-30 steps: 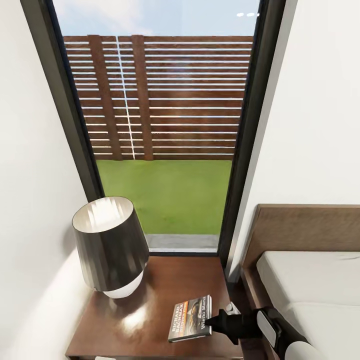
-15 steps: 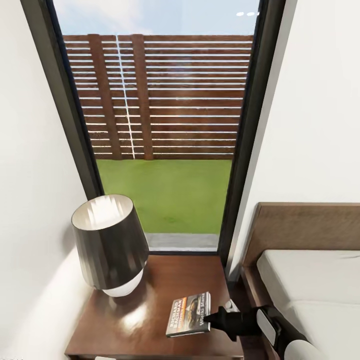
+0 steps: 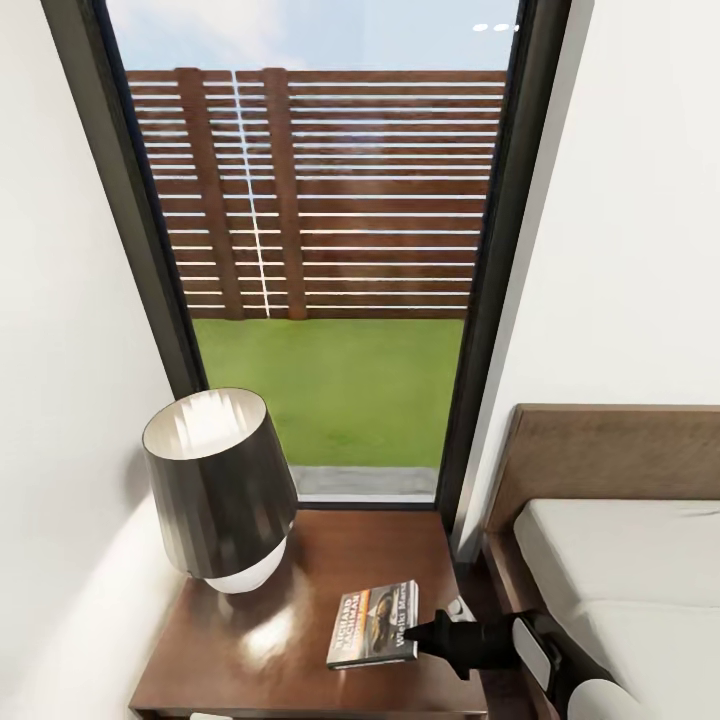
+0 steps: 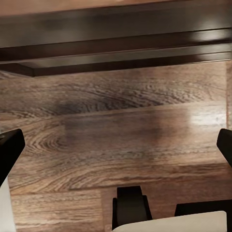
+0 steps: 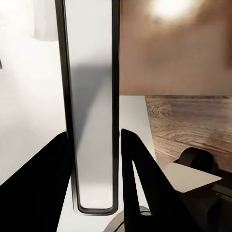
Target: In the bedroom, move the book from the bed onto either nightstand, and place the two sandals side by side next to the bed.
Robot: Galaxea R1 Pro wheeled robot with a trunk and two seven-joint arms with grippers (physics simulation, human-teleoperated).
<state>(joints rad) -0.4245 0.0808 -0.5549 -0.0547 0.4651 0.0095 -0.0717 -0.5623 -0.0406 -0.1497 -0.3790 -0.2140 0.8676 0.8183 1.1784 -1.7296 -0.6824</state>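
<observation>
The book [image 3: 372, 623], dark with an orange band, hangs slightly tilted just over the nightstand [image 3: 300, 570] near its front right part; whether it touches the glossy top I cannot tell. My right gripper [image 3: 415, 632] is shut on the book's right edge, reaching in from the bed [image 3: 620, 560] side. In the right wrist view the book [image 5: 92, 121] shows edge-on between the black fingers [image 5: 145, 183]. My left gripper [image 4: 116, 147] is open over the wood floor [image 4: 116, 121], holding nothing. The sandals are out of view.
A dark-shaded lamp [image 3: 220, 490] stands on the nightstand's back left. A tall window [image 3: 330, 300] rises behind it and a white wall [image 3: 60, 400] closes the left side. The bed's brown headboard [image 3: 610, 450] is at the right. A dark wooden edge [image 4: 116, 48] runs above the floor.
My right gripper has carried the book a little to the left over the nightstand. The view itself has shifted slightly.
</observation>
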